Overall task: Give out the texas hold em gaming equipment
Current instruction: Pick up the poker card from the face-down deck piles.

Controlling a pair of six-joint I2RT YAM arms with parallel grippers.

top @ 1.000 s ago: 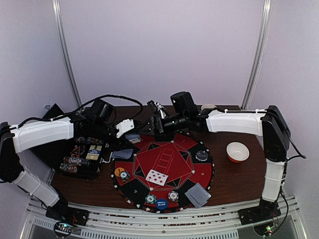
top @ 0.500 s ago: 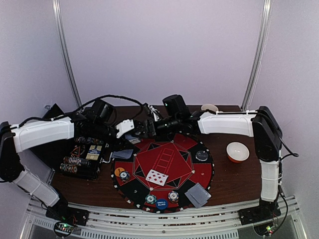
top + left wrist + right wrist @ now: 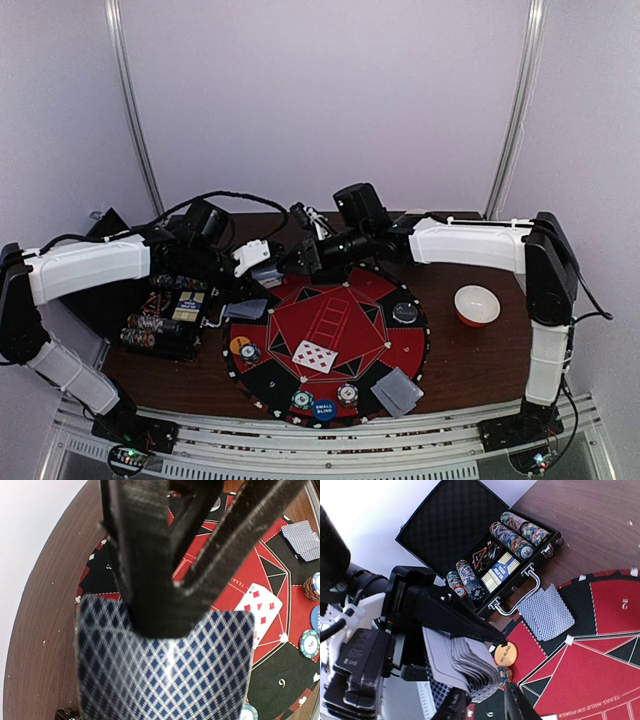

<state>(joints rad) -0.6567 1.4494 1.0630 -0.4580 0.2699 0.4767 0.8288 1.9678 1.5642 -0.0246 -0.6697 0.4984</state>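
The round mat (image 3: 330, 318) under both pincers carried a face-down pile (image 3: 246, 309) just nearside of the left pincer (image 3: 262, 265), a second pile (image 3: 398, 390) well away from it, a face-up card (image 3: 315, 355), some chips (image 3: 347, 393) and buttons (image 3: 324, 408) — the deal looked partway done. Most chip stacks sat in the open case (image 3: 165, 318) beside the left pincer, which pinched the deck (image 3: 465, 662). The right pincer (image 3: 296, 258) met the deck's edge — whether it gripped a card, I could not tell.

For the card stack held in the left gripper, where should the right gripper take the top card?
Pinch the end of the card stack that projects past the fingertips of the left gripper, coming head-on at those tips. Its fingers cover the other end, and the fanned edges probably let one card slide off.
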